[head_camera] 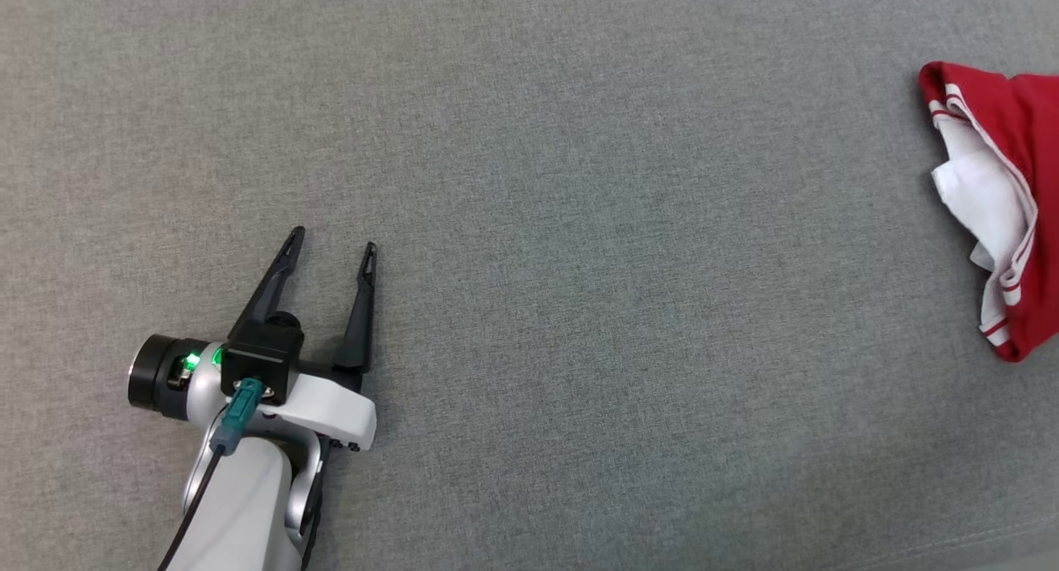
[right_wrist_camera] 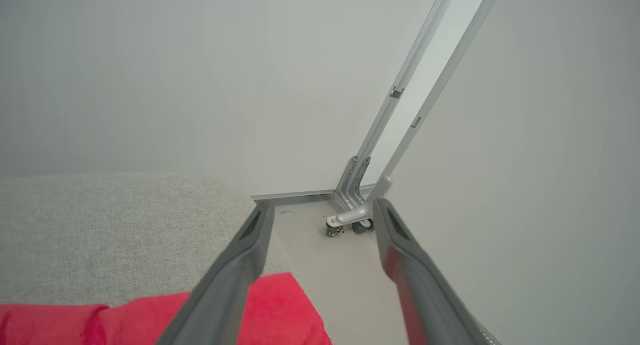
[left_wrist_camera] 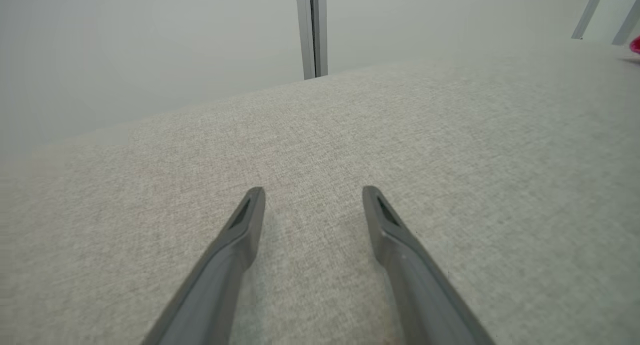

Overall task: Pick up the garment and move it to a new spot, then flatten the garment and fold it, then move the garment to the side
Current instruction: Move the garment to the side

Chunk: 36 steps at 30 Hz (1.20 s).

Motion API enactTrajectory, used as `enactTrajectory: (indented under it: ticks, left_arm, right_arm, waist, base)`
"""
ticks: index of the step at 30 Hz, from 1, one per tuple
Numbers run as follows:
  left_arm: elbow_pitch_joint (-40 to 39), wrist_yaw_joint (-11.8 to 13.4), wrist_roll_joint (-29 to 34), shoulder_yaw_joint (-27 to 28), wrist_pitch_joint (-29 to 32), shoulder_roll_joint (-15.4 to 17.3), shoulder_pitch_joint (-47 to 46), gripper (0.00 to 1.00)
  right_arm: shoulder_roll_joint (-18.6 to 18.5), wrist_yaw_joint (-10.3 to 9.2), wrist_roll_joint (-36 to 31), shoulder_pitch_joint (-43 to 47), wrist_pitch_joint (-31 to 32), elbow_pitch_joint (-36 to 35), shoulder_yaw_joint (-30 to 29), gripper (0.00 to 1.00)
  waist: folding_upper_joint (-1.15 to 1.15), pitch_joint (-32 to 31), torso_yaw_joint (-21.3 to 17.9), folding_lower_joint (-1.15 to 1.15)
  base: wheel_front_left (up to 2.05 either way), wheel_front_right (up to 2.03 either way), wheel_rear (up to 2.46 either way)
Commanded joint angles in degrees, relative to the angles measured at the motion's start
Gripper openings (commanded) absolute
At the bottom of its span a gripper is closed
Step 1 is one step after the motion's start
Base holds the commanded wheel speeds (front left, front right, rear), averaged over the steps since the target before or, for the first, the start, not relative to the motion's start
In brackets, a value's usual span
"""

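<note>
As things lie now: the garment (head_camera: 1005, 215) sits in a loose red-and-white heap at the far right of the counter (head_camera: 529, 141), partly cut off by the head view's edge.
Right claw (right_wrist_camera: 324, 207): open, with its fingers well apart and nothing between them. Red cloth lies under and behind the fingers, near the counter's rounded corner. Past that corner are the floor and a castored frame leg (right_wrist_camera: 350, 220).
Left claw (head_camera: 333, 242): open and empty, low over bare counter, well apart from the garment.
Garment's shape: layered, with the white inside showing and striped hems along one side. The edges are uneven, so it cannot be told whether this is a proper fold or only a bunch.
Step, as judged: most likely the last one, moving the garment to the side. It is already down near the counter's edge and neither claw grips it. A first pick-up not yet begun would look much the same, but the spot at the side favours the end of the task.
Next move calls for: the right claw to rise straight clear, with no finger catching a layer on the way.
If the fold proves poor: a fresh pinch on a hem, away from the corner.
Risk: the heap lies close to the edge, so a snagged layer could drag it off the counter.
</note>
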Motion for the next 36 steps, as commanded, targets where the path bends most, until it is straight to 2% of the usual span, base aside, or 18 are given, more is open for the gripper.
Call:
enactTrajectory:
  ticks: [1, 4, 11, 17, 22, 36]
  left_arm:
    - [1.45, 0.79, -0.49, 0.86, 0.36, 1.13, 1.67, 1.0]
    - [1.1, 1.22, -1.09, 1.54, 0.33, 0.78, 2.05, 1.0]
    - [0.69, 2.16, -2.4, 3.36, 0.21, -0.01, 3.49, 1.0]
    - [0.97, 2.43, -3.24, 4.61, 0.22, -0.76, 5.02, 1.0]
    - [1.19, 2.54, -3.95, 5.93, 0.21, -1.33, 6.4, 1.0]
    - [3.33, 2.42, -4.64, 9.48, 0.21, -2.03, 12.49, 1.0]
  right_arm:
    - [0.55, -0.02, 0.71, -0.67, -0.24, -1.43, 0.83, 1.0]
    - [2.66, -0.02, 4.48, 0.0, -0.24, -5.48, 4.84, 1.0]
    - [8.61, -0.02, 13.8, 8.74, -0.17, -16.12, 17.77, 1.0]
    - [11.23, -0.02, 18.54, 16.58, -0.17, -21.56, 23.66, 1.0]
    - [12.61, -0.02, 21.71, 23.1, -0.17, -23.68, 28.08, 1.0]
    - [14.09, -0.02, 26.57, 36.44, -0.17, -23.19, 34.72, 1.0]
  waist:
    - [0.0, -0.53, 0.13, 0.0]
    - [0.0, -1.77, 0.29, 0.0]
    - [0.0, -5.76, 1.17, 0.0]
    - [0.0, -8.86, 2.44, 0.0]
    - [0.0, -11.73, 4.03, 0.0]
    - [0.0, -21.78, 7.13, 0.0]
  base:
    - [0.0, 0.0, 0.0]
    - [0.0, 0.0, 0.0]
    - [0.0, 0.0, 0.0]
    - [0.0, 0.0, 0.0]
    - [0.0, 0.0, 0.0]
    - [0.0, 0.0, 0.0]
